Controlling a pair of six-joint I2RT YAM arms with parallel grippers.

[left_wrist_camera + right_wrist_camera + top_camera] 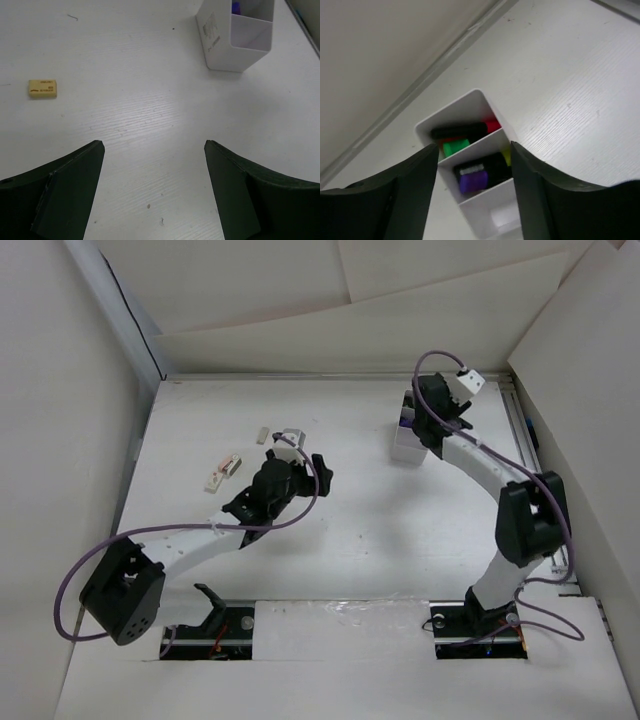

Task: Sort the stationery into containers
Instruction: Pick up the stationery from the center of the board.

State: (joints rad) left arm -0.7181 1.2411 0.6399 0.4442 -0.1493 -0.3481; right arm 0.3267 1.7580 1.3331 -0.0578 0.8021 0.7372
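Note:
The white three-compartment box stands at the back right of the table. Its far compartment holds a green marker, a black-bodied pink marker and a bit of orange. Its middle compartment holds a purple marker and a yellow one. Its near compartment looks empty. My right gripper hovers open over the box, holding nothing. My left gripper is open and empty over bare table. A tan eraser lies ahead and to its left. The box also shows in the left wrist view.
Two small pale blocks lie at the left of the table. A small tan piece and a grey-white piece lie by the left gripper's tip. White walls close in the table at the back and sides.

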